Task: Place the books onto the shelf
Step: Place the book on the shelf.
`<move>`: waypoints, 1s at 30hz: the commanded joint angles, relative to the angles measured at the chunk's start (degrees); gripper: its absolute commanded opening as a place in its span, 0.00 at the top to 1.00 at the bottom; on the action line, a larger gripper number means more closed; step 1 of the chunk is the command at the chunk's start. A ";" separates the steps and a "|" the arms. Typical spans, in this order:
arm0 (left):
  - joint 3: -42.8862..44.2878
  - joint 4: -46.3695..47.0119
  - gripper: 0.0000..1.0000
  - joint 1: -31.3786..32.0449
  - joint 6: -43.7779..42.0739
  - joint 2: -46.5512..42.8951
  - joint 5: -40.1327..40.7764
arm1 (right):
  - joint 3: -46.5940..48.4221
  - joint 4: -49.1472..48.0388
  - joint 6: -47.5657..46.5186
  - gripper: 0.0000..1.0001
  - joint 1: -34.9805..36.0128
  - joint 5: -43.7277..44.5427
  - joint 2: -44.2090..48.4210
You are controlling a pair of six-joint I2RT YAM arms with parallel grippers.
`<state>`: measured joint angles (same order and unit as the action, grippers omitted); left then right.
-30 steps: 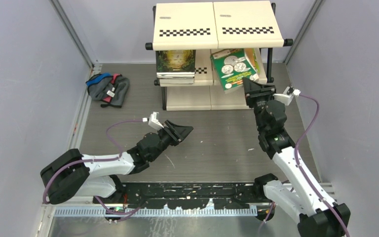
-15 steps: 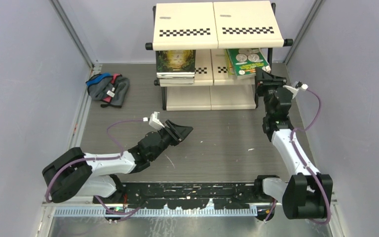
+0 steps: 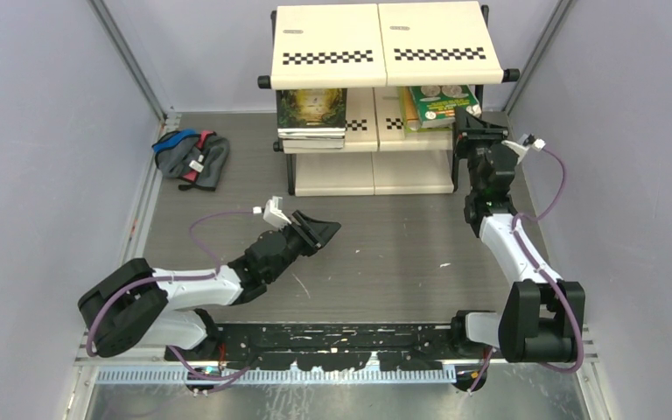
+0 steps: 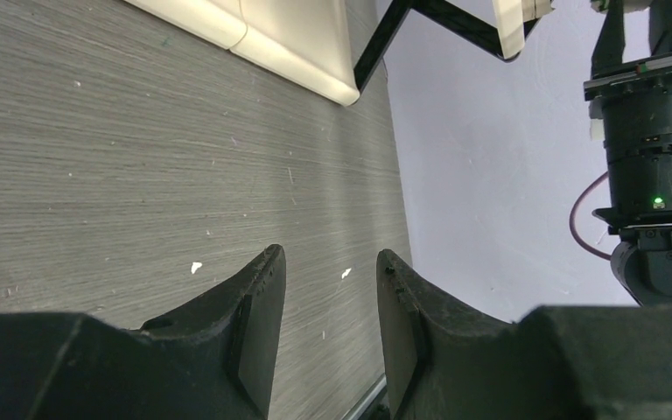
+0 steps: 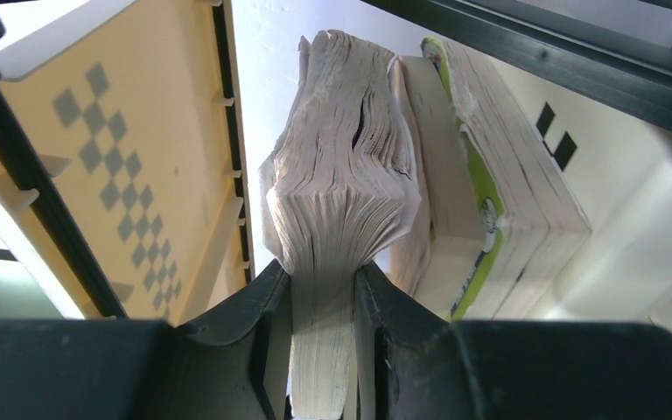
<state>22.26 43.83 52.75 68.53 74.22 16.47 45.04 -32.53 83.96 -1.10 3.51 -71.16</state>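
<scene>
Lately swung green book (image 3: 437, 103) level onto middle tier of shelf (image 3: 385, 35); clamped by right gripper (image 5: 322, 293), release pending; found left gripper (image 4: 325, 280) apart, empty.

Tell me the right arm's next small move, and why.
Probably open the right pincer and release the green book. The pincer is shut on the book's page edge at the front of the shelf. The book already lies under the top board, on the right half of the middle tier, above a lime-edged book. I cannot tell whether it rests fully on what is below it.

One shelf (image 3: 385, 39), two groups of books (image 3: 311, 107), one cloth bundle (image 3: 194, 157), two arms (image 3: 201, 284).
</scene>
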 commanded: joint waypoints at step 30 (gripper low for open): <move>-0.16 3.94 0.57 -3.61 0.55 1.34 -3.79 | 4.37 -6.88 -11.00 0.99 8.62 15.71 0.82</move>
<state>22.26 44.07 49.56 68.79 75.16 13.76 48.60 -31.20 73.58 6.61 15.40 -74.35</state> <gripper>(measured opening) 0.429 0.327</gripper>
